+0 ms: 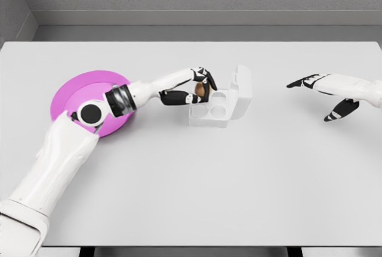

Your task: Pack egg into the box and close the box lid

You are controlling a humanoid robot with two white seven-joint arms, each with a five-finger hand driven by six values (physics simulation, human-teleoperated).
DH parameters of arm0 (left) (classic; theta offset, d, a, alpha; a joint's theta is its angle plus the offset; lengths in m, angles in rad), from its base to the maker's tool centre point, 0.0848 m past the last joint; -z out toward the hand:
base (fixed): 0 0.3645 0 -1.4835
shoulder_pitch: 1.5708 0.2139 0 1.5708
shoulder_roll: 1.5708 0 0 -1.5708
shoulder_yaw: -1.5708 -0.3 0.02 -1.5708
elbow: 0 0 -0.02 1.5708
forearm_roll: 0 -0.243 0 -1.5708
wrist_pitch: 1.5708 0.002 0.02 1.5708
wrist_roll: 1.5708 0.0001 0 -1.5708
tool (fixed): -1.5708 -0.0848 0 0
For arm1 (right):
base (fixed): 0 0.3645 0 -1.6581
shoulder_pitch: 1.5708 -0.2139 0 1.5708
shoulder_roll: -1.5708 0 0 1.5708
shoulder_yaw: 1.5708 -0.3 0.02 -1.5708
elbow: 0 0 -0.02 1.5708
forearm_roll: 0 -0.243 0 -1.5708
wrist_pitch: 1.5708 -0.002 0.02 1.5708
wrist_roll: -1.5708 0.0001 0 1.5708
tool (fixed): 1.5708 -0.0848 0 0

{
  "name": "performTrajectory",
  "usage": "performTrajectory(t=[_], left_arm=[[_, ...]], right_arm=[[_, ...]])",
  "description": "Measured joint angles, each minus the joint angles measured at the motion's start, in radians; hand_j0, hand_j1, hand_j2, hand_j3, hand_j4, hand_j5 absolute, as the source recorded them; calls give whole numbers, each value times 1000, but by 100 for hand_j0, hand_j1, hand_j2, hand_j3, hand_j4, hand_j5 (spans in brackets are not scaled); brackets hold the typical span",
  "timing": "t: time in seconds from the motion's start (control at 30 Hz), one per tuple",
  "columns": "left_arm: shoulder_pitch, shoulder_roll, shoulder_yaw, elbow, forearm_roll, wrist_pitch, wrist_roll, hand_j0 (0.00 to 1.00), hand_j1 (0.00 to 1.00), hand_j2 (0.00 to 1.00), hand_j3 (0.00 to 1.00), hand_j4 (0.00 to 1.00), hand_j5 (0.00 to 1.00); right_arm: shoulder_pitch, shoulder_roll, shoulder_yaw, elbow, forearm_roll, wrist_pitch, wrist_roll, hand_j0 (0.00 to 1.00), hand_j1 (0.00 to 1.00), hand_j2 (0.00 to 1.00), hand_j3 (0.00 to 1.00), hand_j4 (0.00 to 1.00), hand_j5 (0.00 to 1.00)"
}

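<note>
A brown egg [199, 90] is held in my left hand [197, 87], whose fingers curl around it just over the left edge of the box. The white egg box [218, 111] lies in the middle of the table with round cups showing and its lid [242, 92] standing open on the right side. My left arm reaches across from the lower left over the pink plate. My right hand [325, 97] hovers far to the right of the box, fingers spread and holding nothing.
A round pink plate [73, 94] lies at the left, partly covered by my left forearm and elbow. The white table [239, 185] spans the view, with a wall behind its far edge.
</note>
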Motion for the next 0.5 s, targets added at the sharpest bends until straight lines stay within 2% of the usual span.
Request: performTrajectory(t=[0.23,0.5], left_arm=[[2,-41,-7,75,6,-4,0,25,25,25,25,25,25],[6,-43,-2,107,110,-37,0,25,25,25,25,25,25]], right_arm=[[0,0,6,-1,0,0,0,100,100,100,100,100,100],[0,0,8,-1,0,0,0,100,100,100,100,100,100]])
